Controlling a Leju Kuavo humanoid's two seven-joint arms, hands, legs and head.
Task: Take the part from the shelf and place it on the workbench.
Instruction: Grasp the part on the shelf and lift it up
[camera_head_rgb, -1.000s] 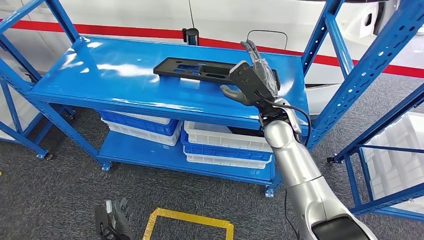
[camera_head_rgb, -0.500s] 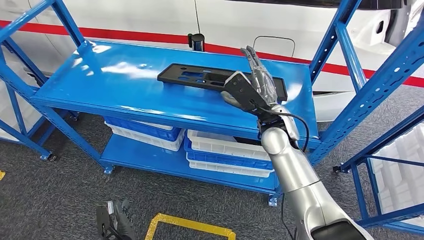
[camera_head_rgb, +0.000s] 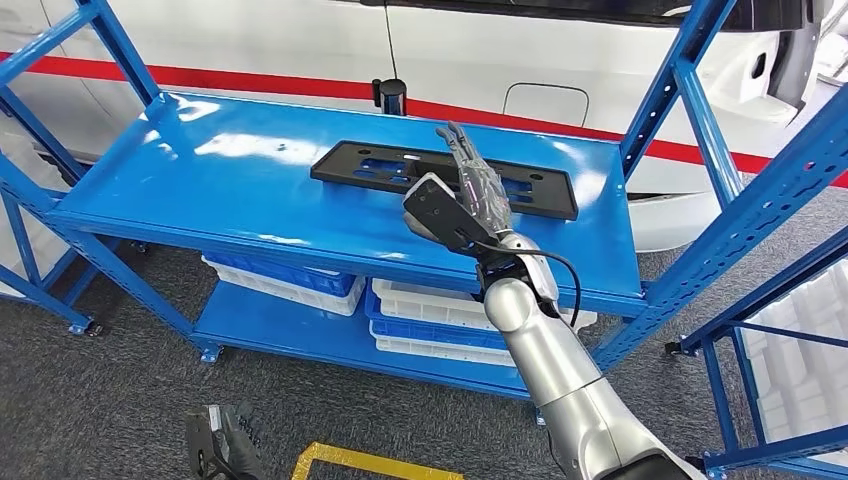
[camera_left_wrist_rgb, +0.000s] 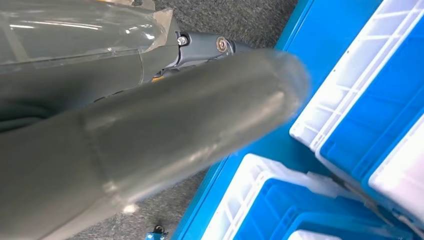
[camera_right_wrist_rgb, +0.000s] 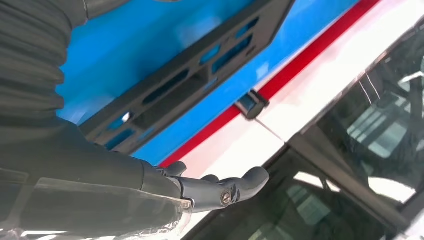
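Reach step: right hand (camera_head_rgb: 462, 198), fingers (camera_head_rgb: 470, 165) apart and holding nothing, hovers over the black part (camera_head_rgb: 440, 176) lying flat on the shelf (camera_head_rgb: 250, 190). Next, lower and grip its near edge.

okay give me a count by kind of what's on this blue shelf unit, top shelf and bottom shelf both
Black flat part, top shelf: 1
Blue-and-white crate stacks, bottom shelf: 2, one on the left, one on the right
Total: 3
The right hand is above the part, holding nothing.
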